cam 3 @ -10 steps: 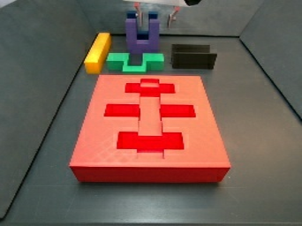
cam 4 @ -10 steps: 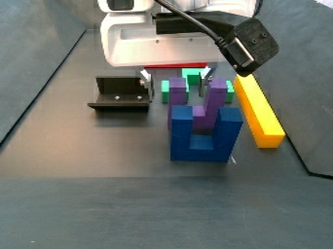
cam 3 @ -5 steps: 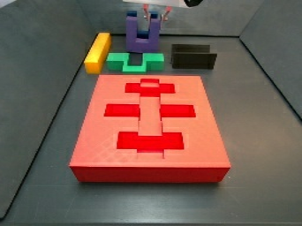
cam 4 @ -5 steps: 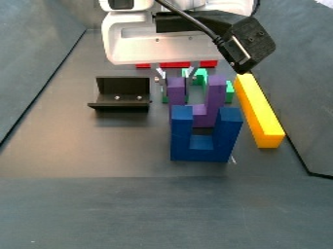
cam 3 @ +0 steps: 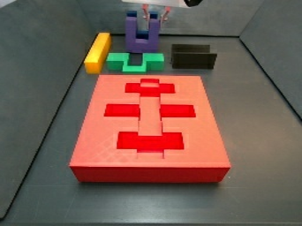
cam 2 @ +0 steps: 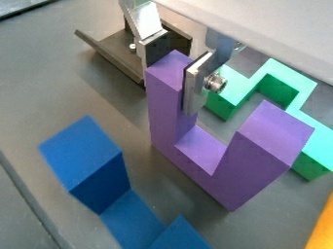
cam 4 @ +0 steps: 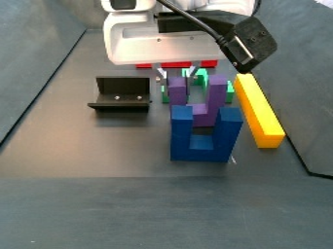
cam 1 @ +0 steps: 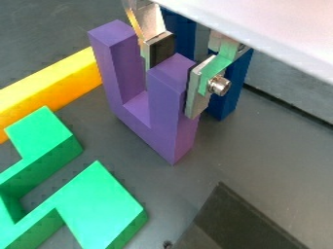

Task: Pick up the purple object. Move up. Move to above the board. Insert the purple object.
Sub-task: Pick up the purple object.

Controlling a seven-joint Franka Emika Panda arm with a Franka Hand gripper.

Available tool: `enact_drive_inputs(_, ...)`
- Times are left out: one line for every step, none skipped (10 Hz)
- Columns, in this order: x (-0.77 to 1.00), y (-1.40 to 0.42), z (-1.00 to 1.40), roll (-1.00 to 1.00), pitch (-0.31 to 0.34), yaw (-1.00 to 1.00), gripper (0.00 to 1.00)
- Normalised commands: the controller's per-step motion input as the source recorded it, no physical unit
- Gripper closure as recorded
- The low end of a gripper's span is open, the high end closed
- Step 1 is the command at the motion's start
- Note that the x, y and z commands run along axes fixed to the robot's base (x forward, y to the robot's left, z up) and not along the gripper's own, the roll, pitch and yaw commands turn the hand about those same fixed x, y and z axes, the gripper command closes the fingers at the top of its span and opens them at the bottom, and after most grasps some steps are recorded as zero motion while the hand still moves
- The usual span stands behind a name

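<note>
Purple object (cam 1: 146, 95): matte U-shaped block beyond the board (cam 3: 150, 128); one prong pinched between gripper (cam 1: 182, 66) jaws.

Green notched block (cam 3: 136, 62) sat between yellow bar (cam 3: 97, 51) and dark open box (cam 3: 193, 57), at floor's far end. Blue U-shaped block (cam 4: 204, 133) stood upright, apart from box (cam 4: 121, 94).

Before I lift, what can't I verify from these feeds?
- Gripper pad contact on the prong: one finger's inner face is hidden by the prong.
- Board: mostly hidden behind the gripper in a side view.
- Green block: partly covered by the purple object.
</note>
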Motion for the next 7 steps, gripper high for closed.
enact_drive_inputs(0.0, 0.0, 0.0, 0.0, 0.0, 0.0, 1.0)
enact_drive_inputs(0.0, 0.0, 0.0, 0.0, 0.0, 0.0, 1.0)
enact_drive_inputs(0.0, 0.0, 0.0, 0.0, 0.0, 0.0, 1.0)
enact_drive_inputs(0.0, 0.0, 0.0, 0.0, 0.0, 0.0, 1.0)
enact_drive_inputs(0.0, 0.0, 0.0, 0.0, 0.0, 0.0, 1.0)
enact_drive_inputs(0.0, 0.0, 0.0, 0.0, 0.0, 0.0, 1.0)
enact_drive_inputs(0.0, 0.0, 0.0, 0.0, 0.0, 0.0, 1.0)
